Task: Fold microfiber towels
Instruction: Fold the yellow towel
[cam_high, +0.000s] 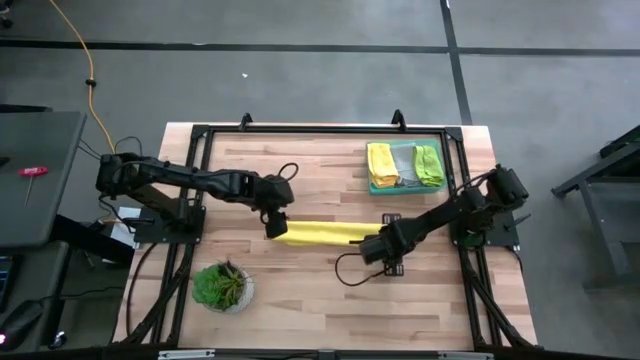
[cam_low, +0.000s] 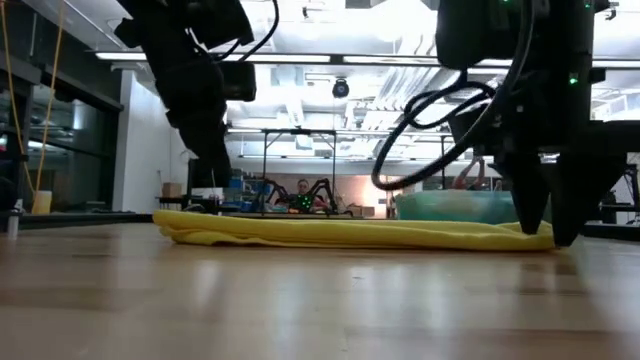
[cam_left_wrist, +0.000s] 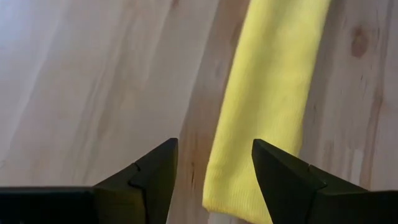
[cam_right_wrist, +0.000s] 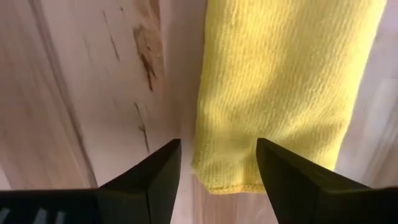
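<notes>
Tabletop planks (cam_high: 300, 290) lie bare along the lower edge of the high view and right of the potted plant (cam_high: 222, 286), which stands at lower left; the black frame (cam_high: 200, 132) rims the table.

One yellow towel (cam_high: 322, 233), folded into a narrow strip, lies flat at the middle of the high view with its long axis running left to right. The left gripper (cam_high: 277, 226) is at the strip's left end and the right gripper (cam_high: 380, 250) at its right end. Each wrist view shows that gripper's fingers spread apart above a short end of the strip, pinching nothing.

Green tray (cam_high: 441, 138) sits at upper right, near the frame's far edge, holding three folded towels side by side: yellow (cam_high: 380, 160), pale grey (cam_high: 404, 158) and lime green (cam_high: 429, 164).
</notes>
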